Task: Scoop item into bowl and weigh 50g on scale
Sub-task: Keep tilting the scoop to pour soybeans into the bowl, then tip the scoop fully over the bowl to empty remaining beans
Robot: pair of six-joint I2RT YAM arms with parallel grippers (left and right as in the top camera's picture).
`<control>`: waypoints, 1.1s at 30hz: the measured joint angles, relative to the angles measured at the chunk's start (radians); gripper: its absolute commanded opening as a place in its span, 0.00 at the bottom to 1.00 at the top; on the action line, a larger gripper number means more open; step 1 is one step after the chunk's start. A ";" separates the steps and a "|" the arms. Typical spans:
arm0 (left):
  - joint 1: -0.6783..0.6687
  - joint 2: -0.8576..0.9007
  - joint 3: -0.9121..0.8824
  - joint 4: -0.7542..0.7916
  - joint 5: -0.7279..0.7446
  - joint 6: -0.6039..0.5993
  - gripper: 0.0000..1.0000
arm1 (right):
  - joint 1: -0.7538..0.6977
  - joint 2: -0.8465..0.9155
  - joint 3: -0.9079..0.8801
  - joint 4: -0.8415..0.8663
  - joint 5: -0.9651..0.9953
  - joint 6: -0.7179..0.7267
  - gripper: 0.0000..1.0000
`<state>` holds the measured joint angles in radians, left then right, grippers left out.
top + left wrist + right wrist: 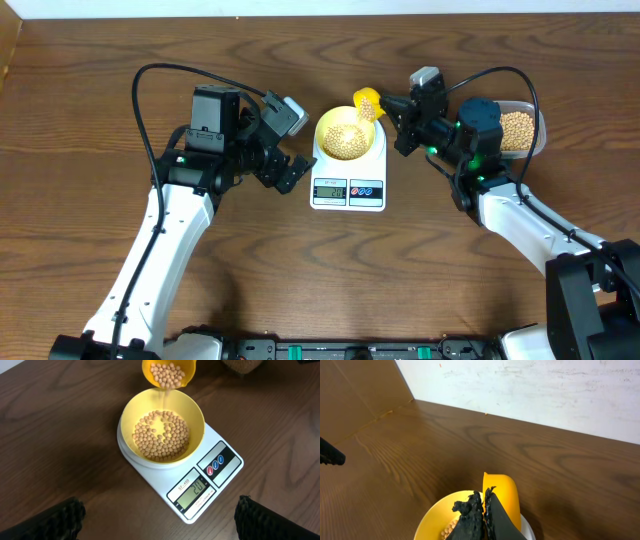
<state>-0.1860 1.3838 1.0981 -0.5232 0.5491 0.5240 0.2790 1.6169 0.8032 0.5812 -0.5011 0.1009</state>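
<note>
Your right end effector (388,108) grasps the scoop (367,103), tilted over the bowl (197,415) on the scale (348,190), mid far edge of the counter (100,120). Left end effector (283,138) is released. Left wrist shows beans (161,435) falling.

The left arm (160,240) reached forward from the near edge, and the left gripper (285,172) hung with its fingers spread wide apart. The right arm (520,215) stretched inward, the right gripper (394,114) clamped on a scoop (367,103), fingers nearly touching.
</note>
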 measured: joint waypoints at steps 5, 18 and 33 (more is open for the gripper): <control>0.000 0.000 0.000 0.000 0.000 0.000 0.98 | 0.000 0.000 0.000 0.000 -0.001 -0.019 0.01; 0.000 0.000 0.000 0.000 0.000 0.000 0.97 | 0.000 0.000 0.000 0.000 -0.040 -0.062 0.01; 0.000 0.000 0.000 0.000 0.000 0.000 0.98 | 0.000 0.000 0.000 0.000 -0.098 -0.146 0.01</control>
<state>-0.1860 1.3838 1.0981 -0.5232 0.5491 0.5240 0.2794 1.6169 0.8032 0.5816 -0.5987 -0.0456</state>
